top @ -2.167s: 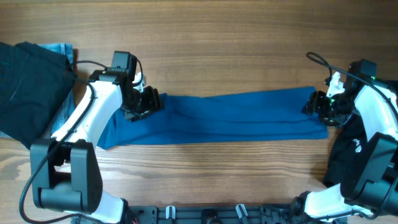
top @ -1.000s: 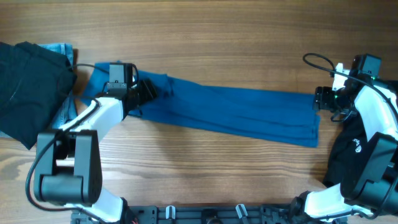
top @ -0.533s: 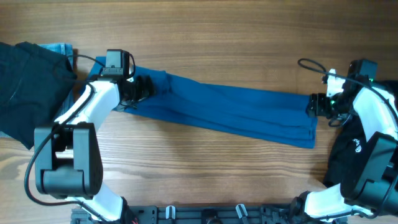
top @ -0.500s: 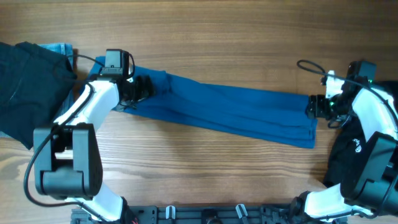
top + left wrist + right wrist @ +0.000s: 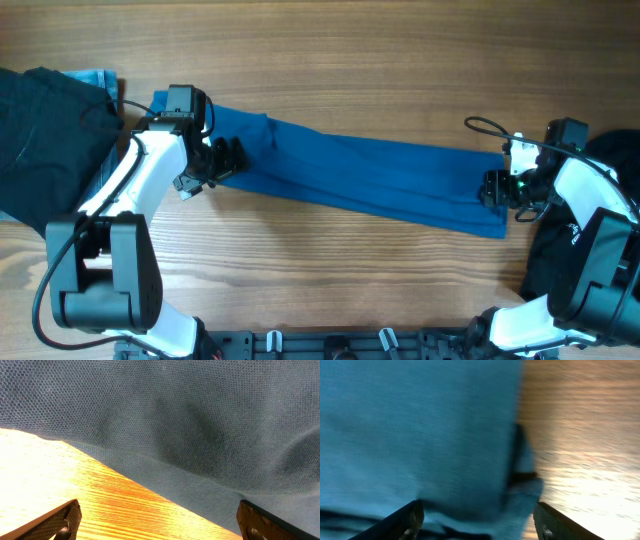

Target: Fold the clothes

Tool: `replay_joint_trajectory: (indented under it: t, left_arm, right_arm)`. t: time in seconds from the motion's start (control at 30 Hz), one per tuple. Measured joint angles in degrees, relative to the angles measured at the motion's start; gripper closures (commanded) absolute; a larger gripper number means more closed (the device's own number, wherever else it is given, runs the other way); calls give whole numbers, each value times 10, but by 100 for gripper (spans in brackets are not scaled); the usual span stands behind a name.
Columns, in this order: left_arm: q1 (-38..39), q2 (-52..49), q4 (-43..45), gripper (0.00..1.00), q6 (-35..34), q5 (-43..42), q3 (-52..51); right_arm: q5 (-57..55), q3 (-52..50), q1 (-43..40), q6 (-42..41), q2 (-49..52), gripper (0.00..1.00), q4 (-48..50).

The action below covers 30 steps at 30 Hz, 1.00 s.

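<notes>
Careful: the teal shirt [image 5: 370, 185] lies as a slanted band on the desk [image 5: 350, 60], left gripper [image 5: 228, 158] and right gripper [image 5: 490, 190] both spread at its ends, so if you close too shallow you could catch one layer and drag the fold open.

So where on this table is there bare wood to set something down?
Two free patches of the wooden table: the band beyond the long teal-blue folded shirt, and the strip between it and the near edge. Crowded: the left edge, with a black garment and light-blue denim piece, and both shirt ends, where the left hand and right hand sit.
</notes>
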State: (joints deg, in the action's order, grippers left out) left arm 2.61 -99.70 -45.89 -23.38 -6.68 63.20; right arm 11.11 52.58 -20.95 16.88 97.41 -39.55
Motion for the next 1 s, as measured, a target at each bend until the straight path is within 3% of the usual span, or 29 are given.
replay_joint_trajectory:
  t: [0.33,0.47,0.73,1.0]
  left_arm:
    - [0,0,0,0,0,0,0]
    - [0,0,0,0,0,0,0]
    - [-1,0,0,1,0,0,0]
    - [-43,55,-20,0,0,-2,0]
  right_arm:
    - [65,-19,-1,-4,0,67,2]
    - [71,-22,-1,-33,0,96,11]
    - [64,-3,-1,-111,1,96,-3]
    - [-51,202,0,-167,1,96,-135]
